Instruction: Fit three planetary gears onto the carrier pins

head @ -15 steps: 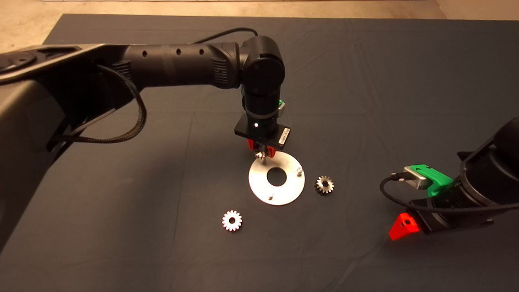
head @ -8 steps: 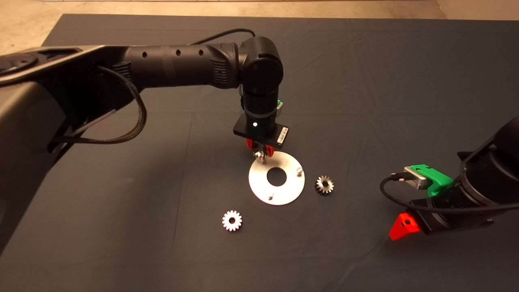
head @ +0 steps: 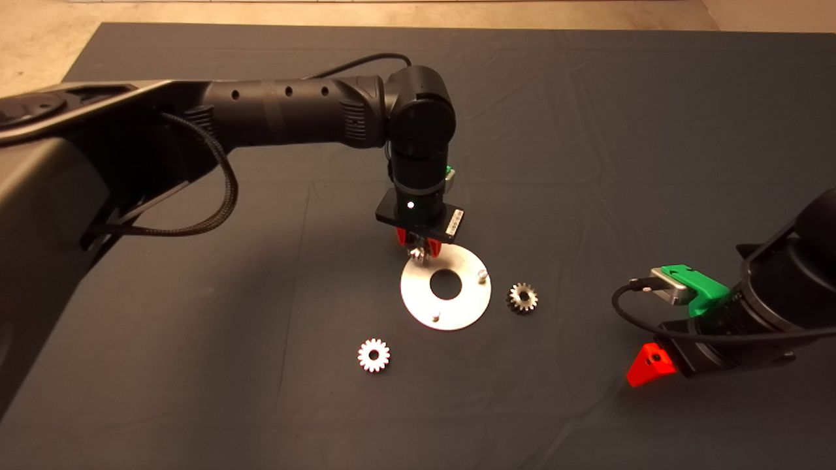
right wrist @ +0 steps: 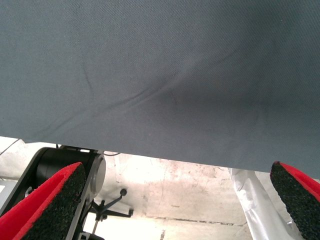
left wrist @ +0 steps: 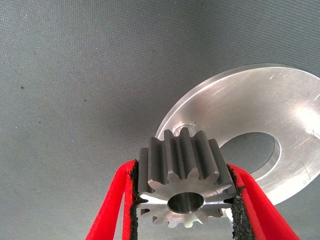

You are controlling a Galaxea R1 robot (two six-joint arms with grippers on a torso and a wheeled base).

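**Seating the first gear on its pin**

Ordered left to right: one loose gear (head: 373,356) lies at 7 o'clock off the disc (head: 467,307). The left gripper (head: 418,249), wrist vertical, clamps a gear (left wrist: 186,183) bore-down over the 10 o'clock pin (hidden). Another gear (head: 522,297) waits at 3 o'clock. The right gripper (right wrist: 175,200) is parked, fingers spread.

The held gear (left wrist: 186,186) hides the third carrier pin on the disc (left wrist: 280,107)
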